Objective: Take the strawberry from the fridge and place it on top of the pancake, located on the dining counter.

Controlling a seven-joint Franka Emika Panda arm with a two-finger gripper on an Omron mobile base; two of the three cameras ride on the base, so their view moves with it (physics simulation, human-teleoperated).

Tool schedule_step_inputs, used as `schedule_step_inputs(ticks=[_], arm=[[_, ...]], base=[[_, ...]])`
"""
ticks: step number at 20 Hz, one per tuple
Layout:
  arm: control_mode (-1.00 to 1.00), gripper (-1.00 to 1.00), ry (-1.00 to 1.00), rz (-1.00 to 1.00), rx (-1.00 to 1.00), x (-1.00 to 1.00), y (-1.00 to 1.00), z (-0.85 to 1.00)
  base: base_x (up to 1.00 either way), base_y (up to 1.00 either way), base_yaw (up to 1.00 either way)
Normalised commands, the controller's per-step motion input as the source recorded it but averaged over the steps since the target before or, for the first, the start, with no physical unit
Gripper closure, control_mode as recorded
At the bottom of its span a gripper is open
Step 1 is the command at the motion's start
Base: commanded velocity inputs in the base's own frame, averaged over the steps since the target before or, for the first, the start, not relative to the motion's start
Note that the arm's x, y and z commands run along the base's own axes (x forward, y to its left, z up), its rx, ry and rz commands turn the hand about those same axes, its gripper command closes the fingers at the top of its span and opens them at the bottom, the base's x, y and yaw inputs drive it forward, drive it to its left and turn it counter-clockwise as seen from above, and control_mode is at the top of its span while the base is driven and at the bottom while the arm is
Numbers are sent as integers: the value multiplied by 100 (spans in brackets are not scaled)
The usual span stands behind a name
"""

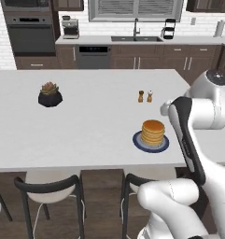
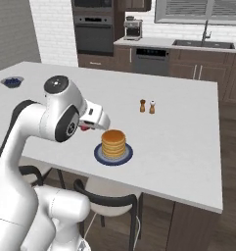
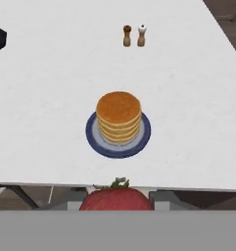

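Observation:
My gripper (image 2: 86, 126) is shut on the strawberry (image 2: 83, 128), a small dark-red fruit. It hangs above the near edge of the white dining counter (image 2: 178, 147), just left of and slightly higher than the pancake (image 2: 113, 142). In the hand view the strawberry (image 3: 117, 198) with its green top sits at the bottom, between the fingers. Beyond it, the golden pancake stack (image 3: 118, 110) rests on its dark blue plate (image 3: 92, 137). The left base view shows the pancake (image 1: 153, 131) to the left of my forearm. The fridge is out of view.
Salt and pepper shakers (image 1: 145, 96) stand behind the pancake. A plant in a black pot (image 1: 50, 94) sits on the counter's left part, and a blue bowl (image 2: 11, 81) at its far corner. Black-framed stools (image 1: 51, 186) are tucked under the near edge.

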Motion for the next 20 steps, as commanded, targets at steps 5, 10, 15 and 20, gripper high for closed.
schedule_step_inputs(ticks=[5, 10, 15, 20], arm=[[-100, 100, 6, 0, 0, 55, 0, -34], [-100, 100, 4, 0, 0, 45, 0, -37], [-100, 100, 1, 0, 0, 49, -7, -40], [-100, 100, 0, 0, 0, 32, -2, -40]], base=[[0, 0, 0], [0, 0, 0], [0, 0, 0], [0, 0, 0]])
